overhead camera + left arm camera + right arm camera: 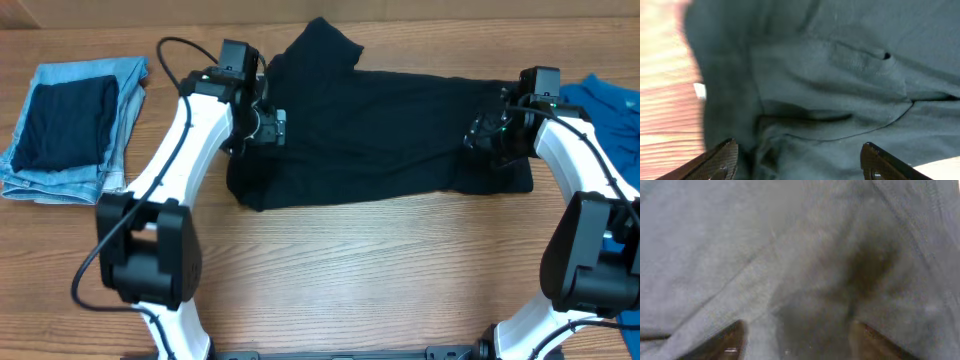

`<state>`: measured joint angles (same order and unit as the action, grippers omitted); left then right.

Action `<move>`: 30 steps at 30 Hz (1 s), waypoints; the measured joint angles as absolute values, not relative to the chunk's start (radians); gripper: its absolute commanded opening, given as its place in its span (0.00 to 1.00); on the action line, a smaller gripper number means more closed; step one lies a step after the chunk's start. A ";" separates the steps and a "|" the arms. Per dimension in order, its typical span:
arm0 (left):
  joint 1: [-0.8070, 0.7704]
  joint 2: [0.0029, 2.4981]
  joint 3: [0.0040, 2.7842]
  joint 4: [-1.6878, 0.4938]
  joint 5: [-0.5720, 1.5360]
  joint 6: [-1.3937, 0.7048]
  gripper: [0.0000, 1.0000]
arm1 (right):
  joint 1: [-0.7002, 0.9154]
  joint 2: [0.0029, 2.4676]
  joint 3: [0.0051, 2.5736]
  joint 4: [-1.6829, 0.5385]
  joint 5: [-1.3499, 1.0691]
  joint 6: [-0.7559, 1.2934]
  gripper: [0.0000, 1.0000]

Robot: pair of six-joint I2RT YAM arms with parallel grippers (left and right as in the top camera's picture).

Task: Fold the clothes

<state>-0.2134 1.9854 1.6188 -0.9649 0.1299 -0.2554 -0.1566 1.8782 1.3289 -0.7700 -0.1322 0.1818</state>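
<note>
The black T-shirt (pixel 380 130) is lying spread across the middle of the wooden table (pixel 350 280), its long side running left to right, with one sleeve (pixel 325 45) pointing toward the far edge and the cloth rumpling into soft folds. Around it, a pair of folded light-blue jeans (pixel 115 120) is resting at the far left, well apart from the shirt, and a dark navy cloth (pixel 65 120) is lying on top of them. A bright blue garment (pixel 612 110) is showing at the right edge, partly hidden behind the right arm (pixel 575 160). The left arm (pixel 180 150) is reaching across the strip of bare wood between the jeans and the shirt. The left gripper (pixel 268 125) is sitting over the shirt's left end, just below the sleeve; in its wrist view the fingers (pixel 715 162) are standing wide apart, gripping nothing, with wrinkled fabric and a curved seam lying between them. A small white speck (pixel 700 90) is showing there at the shirt's edge against the wood, too small to identify. The right gripper (pixel 485 135) is hanging over the shirt's right end, its fingers (pixel 725 342) also parted over blurred dark cloth; whether the tips are touching the fabric I cannot tell.
</note>
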 measured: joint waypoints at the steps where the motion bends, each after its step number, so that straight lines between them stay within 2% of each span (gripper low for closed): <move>1: -0.213 2.009 1.619 -0.965 0.149 -0.261 0.82 | -0.157 1.878 1.329 -0.779 -0.126 0.177 0.28; 2: -0.213 2.037 1.619 -0.963 0.169 -0.268 0.83 | -0.157 1.878 1.329 -0.785 -0.121 0.167 0.22; 5: -0.213 2.077 1.618 -0.959 0.200 -0.286 0.86 | -0.157 1.878 1.329 -0.824 -0.099 0.157 0.17; 11: -0.207 2.078 1.619 -0.925 0.217 -0.305 0.86 | -0.156 1.878 1.328 -0.830 -0.062 0.156 0.04; 14: -0.207 2.078 1.619 -0.925 0.216 -0.310 0.86 | -0.157 1.878 1.299 -0.785 -0.043 0.157 0.04; 22: -0.207 2.083 1.619 -0.909 0.123 -0.324 0.78 | -0.157 1.879 1.163 -0.662 -0.033 0.157 0.04; 26: -0.207 2.134 1.619 -0.892 0.116 -0.326 0.68 | -0.157 1.878 1.128 -0.627 -0.033 0.157 0.04; 30: -0.207 2.177 1.618 -0.873 0.120 -0.335 0.68 | -0.157 1.878 1.126 -0.622 -0.033 0.157 0.04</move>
<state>-0.2066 2.1765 1.6184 -0.8734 0.1196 -0.3347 -0.1566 1.8782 1.1263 -0.6224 -0.0334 0.1574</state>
